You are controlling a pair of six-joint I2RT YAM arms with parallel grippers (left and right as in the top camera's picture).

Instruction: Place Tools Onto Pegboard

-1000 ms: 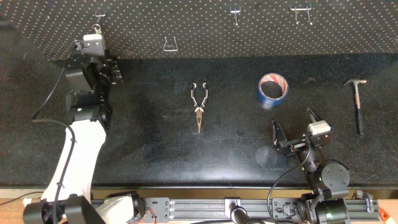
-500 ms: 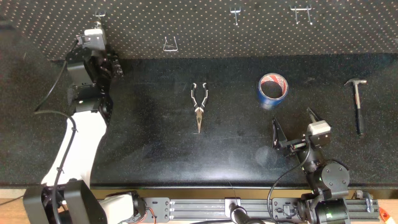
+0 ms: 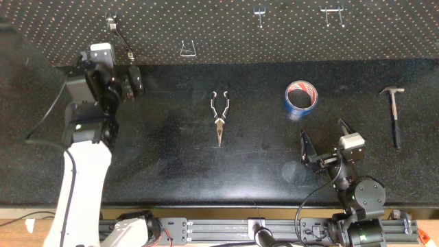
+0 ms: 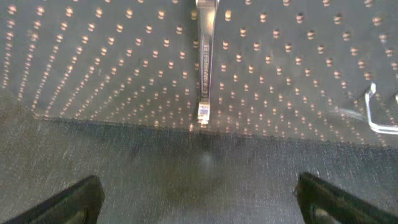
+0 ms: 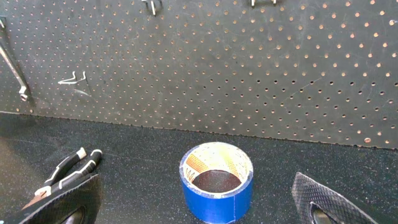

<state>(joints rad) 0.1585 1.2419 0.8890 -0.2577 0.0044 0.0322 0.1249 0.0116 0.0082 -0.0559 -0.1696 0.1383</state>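
Top view: the left tool [image 3: 132, 79] is held at the counter's [image 3: 171, 158] 10 o'clock edge, close under the pegboard [image 3: 226, 34], fingers apart, nothing gripped. A wrench [image 3: 120, 38] is hung on the pegboard at 10 o'clock. Pliers [image 3: 219, 116] are laid near centre, a tape roll [image 3: 300, 100] toward 2 o'clock, a hammer [image 3: 394, 116] at 3 o'clock. The right tool [image 3: 322, 135] is seen at 5 o'clock, spread and empty.

Left wrist view: the wrench [image 4: 205, 56] is hung upright, lower end just above the counter, with a wire hook [image 4: 380, 115] well apart to one side.

Right wrist view: the tape roll [image 5: 216, 182] is stood on end ahead, with the pliers [image 5: 69, 169] beside one finger.
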